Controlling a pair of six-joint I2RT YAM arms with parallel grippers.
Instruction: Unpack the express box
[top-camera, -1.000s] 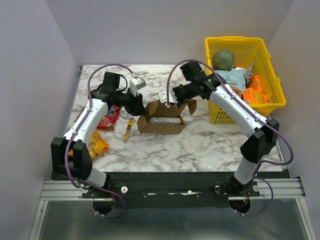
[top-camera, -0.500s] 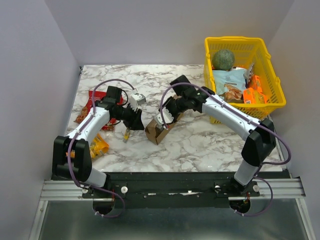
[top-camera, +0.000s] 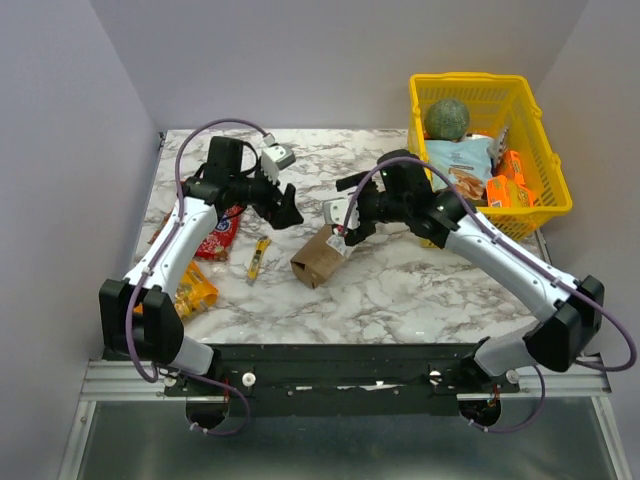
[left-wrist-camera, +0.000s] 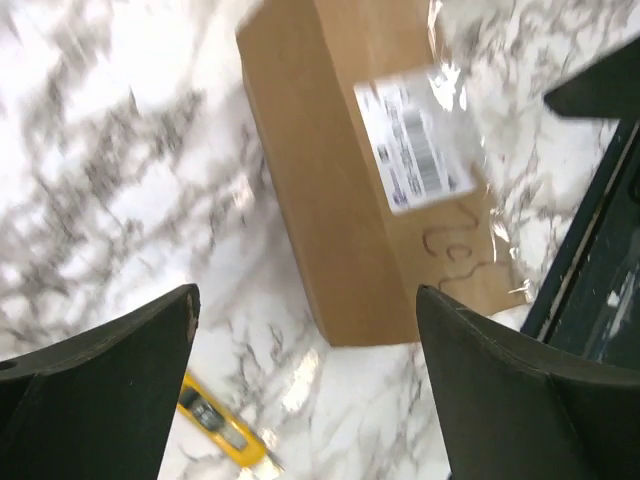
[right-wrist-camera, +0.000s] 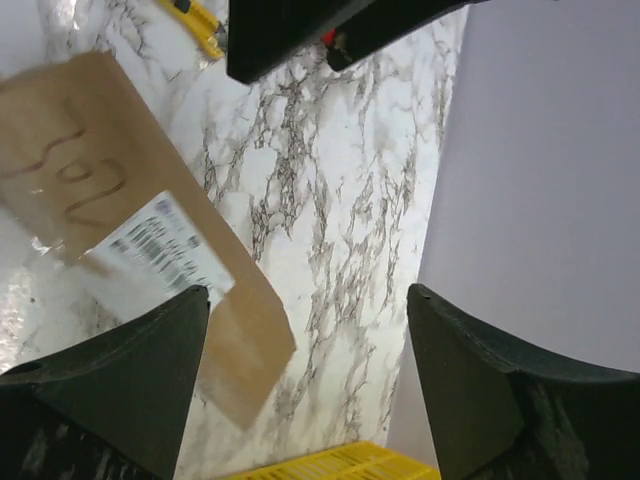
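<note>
One express box (top-camera: 320, 258) — brown carton, white label, clear tape — lies loose mid-bench (top-camera: 420, 290), just near of the left fingers (left-wrist-camera: 100, 375) and right fingers (right-wrist-camera: 480, 380), both pairs spread wide. One yellow basket (top-camera: 470, 78) far right, one knife (top-camera: 257, 260) left.

On table (top-camera: 400, 290), express box (top-camera: 320, 257) left of basket (top-camera: 465, 78)

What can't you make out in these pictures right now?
- Top view: the express box is too small to tell if its flaps are open.
- Left wrist view: shipping label print is motion-blurred.
- Top view: the left arm covers part of the orange snack bag.
</note>
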